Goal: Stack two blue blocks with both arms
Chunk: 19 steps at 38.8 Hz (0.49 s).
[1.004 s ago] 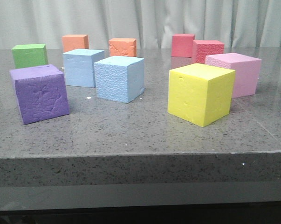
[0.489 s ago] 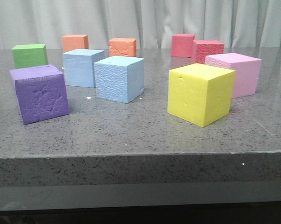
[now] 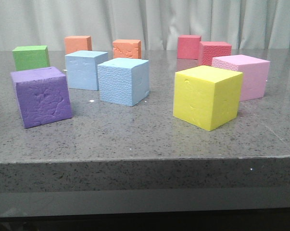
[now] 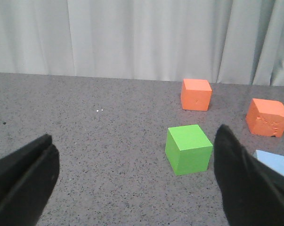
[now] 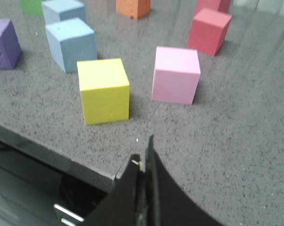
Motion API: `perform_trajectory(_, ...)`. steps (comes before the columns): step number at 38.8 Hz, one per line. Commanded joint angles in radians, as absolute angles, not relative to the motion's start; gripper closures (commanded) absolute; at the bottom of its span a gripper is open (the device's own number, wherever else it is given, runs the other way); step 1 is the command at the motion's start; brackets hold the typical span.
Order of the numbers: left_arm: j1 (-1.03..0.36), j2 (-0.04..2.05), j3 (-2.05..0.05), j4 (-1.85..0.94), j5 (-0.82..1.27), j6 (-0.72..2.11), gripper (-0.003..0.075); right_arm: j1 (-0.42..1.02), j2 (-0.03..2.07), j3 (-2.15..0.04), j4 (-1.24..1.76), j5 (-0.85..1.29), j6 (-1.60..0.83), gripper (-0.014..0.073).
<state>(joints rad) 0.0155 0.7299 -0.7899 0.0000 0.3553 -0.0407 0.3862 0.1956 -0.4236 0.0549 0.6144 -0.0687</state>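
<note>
Staying put: both blue blocks (image 3: pixel 123 81), unstacked

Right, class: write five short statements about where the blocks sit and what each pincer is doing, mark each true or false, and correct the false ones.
1. The two blue blocks are stacked. False: both sit on the table, side by side.
2. The left pincer is open. True.
3. The right pincer holds the yellow block. False: it is shut on nothing, near the table edge.
4. The pink block stands behind the yellow one in the front view. True.
5. The purple block rests on the green block. False: they stand apart on the table.
</note>
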Motion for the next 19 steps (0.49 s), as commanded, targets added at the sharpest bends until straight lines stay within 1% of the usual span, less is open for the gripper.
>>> perform_trajectory(1, 0.008, 0.793, -0.874, -0.008, 0.307, -0.048, 0.0082, 0.378, 0.167, -0.42, 0.058, 0.494, -0.067, 0.066)
perform_trajectory(5, -0.042, 0.875, -0.946, -0.008, 0.332, -0.046, 0.0082, 0.378, 0.165, -0.414, 0.058, 0.49, -0.067, 0.066)
perform_trajectory(10, -0.159, 1.012, -1.051, -0.008, 0.353, -0.046, 0.0082, 0.378, 0.165, -0.414, 0.057, 0.485, -0.067, 0.066)
perform_trajectory(14, -0.268, 1.167, -1.174, -0.008, 0.427, -0.046, 0.0082, 0.378, 0.165, -0.414, 0.057, 0.485, -0.067, 0.066)
perform_trajectory(19, -0.351, 1.346, -1.344, -0.008, 0.565, -0.046, 0.0082, 0.378, 0.165, -0.413, 0.057, 0.485, -0.067, 0.066)
